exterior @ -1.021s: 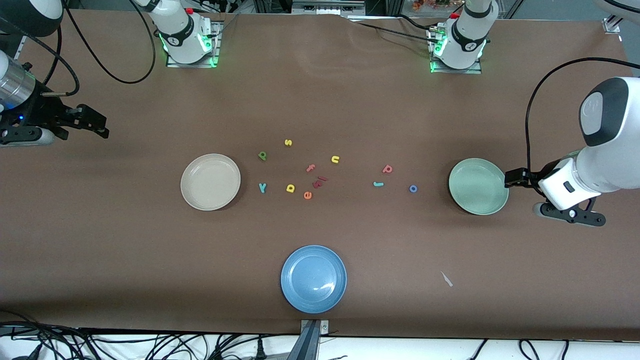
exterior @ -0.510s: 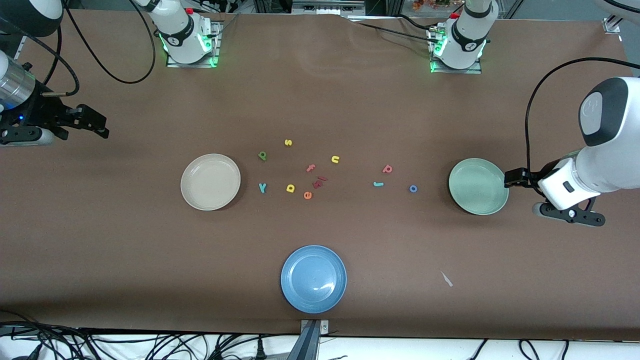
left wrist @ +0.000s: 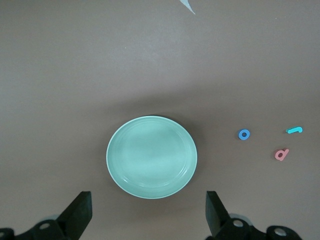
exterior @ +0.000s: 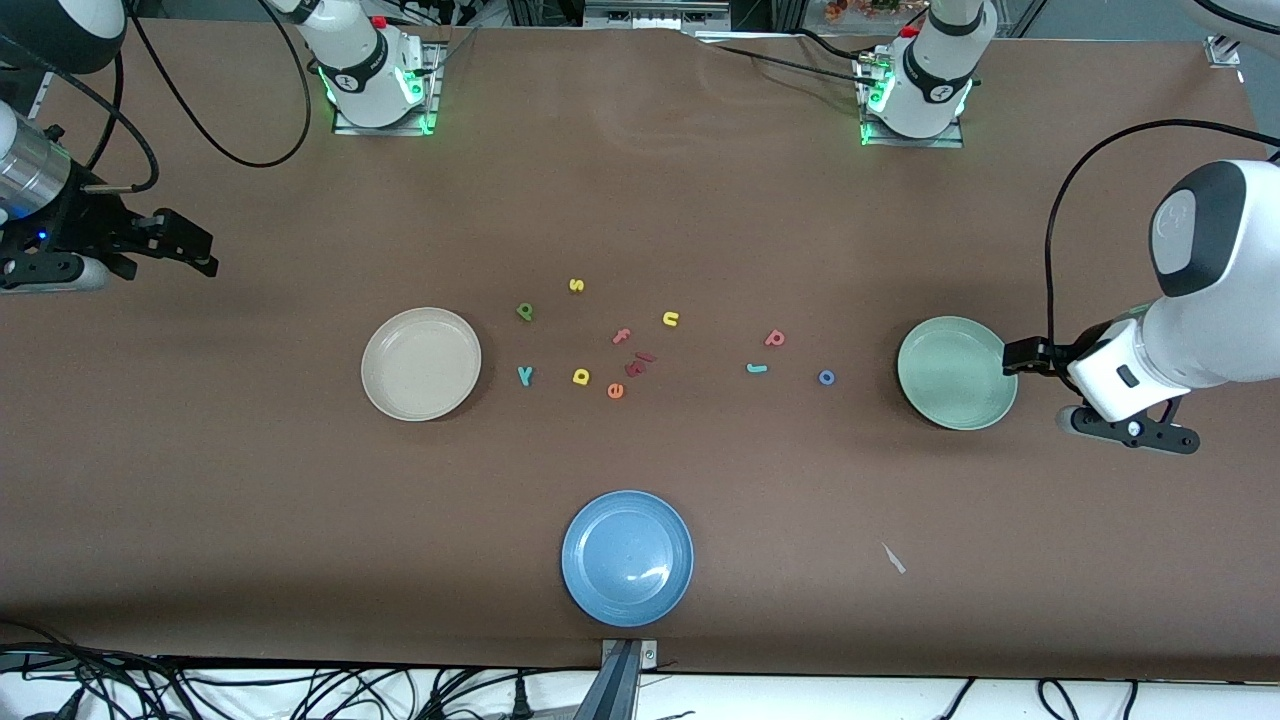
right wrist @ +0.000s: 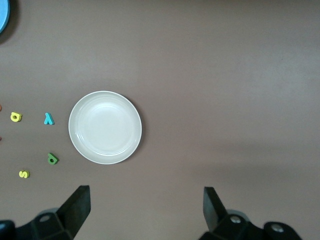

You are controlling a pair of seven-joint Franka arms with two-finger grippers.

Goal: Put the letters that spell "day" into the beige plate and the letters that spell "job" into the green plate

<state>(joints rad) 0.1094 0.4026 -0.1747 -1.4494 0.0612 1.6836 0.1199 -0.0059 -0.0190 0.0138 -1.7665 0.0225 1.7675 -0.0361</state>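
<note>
Beside the green plate [exterior: 957,372], left gripper [exterior: 1012,357], jaws wide apart

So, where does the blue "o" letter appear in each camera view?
Front view: the blue "o" lies on the table between the teal "j" and the green plate.
Left wrist view: the "o" lies beside the green plate, with the "j" close by.
Right wrist view: it is not in the picture.
Shared landmark: the green plate, seen in the front and left wrist views.
</note>
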